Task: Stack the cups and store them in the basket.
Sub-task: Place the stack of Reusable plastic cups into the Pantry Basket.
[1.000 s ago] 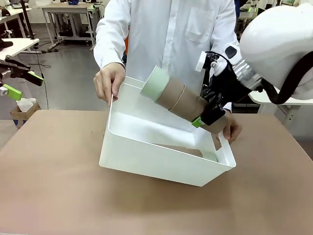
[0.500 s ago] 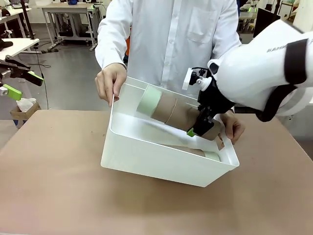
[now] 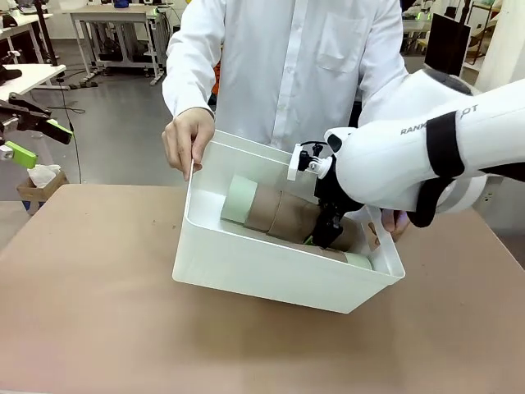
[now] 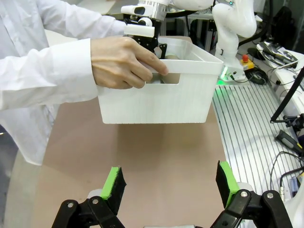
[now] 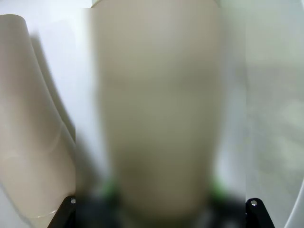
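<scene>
The right hand (image 3: pixel 321 238) is lowered inside the basket (image 3: pixel 271 271) and is clamped on the brown end of a stack of cups (image 3: pixel 279 215), which lies on its side with its mint-green end (image 3: pixel 239 199) toward the basket's left wall. In the right wrist view the held stack (image 5: pixel 156 118) is seen blurred between the green pads, with another brown cup (image 5: pixel 28 142) lying just beside it against the white wall. A further mint rim (image 3: pixel 358 261) is seen low in the basket's right corner.

The basket is held tilted above the desk (image 3: pixel 90 312), its far rim raised and gripped by the person's hand (image 3: pixel 187 138) at the left; the person's other hand (image 3: pixel 394 222) is seen behind the right arm at the right rim. In the left wrist view the person's fingers (image 4: pixel 142 61) are curled into the basket's handle slot.

The left hand (image 4: pixel 168 183) is held with its fingers wide apart and nothing between them, above bare desk well apart from the basket. Open desk is left before and to the left of the basket.
</scene>
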